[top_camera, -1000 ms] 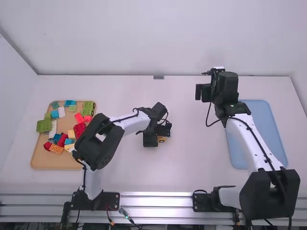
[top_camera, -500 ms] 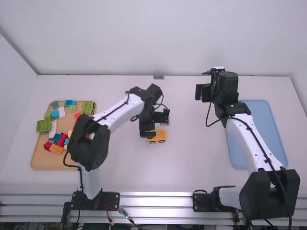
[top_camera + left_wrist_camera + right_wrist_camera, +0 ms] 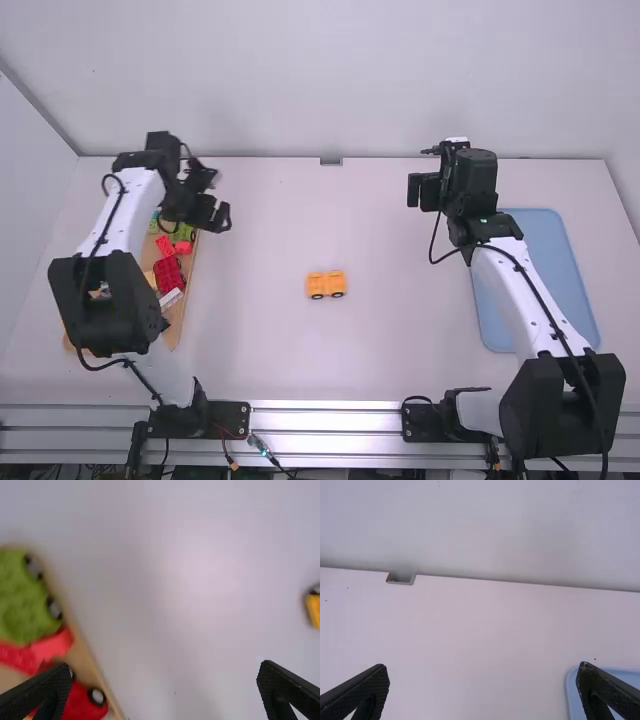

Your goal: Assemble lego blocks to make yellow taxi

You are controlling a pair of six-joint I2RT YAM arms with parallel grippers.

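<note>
The left end effector [image 3: 165, 670] is shifted from the yellow car [image 3: 326, 285], central on the table [image 3: 400, 340], to the tray [image 3: 176, 325], fingers apart. Likely light and stiff, the car is best gripped across its sides.

Left wrist view's green block [image 3: 22, 600] blurred, yellow block [image 3: 314, 611] cut off

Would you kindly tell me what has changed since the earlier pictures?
The left claw has moved away from the yellow car, leftward and toward the far side of the table, and is now open beside the block tray. The car sits free of it. The right claw and blue tray stayed put.
</note>
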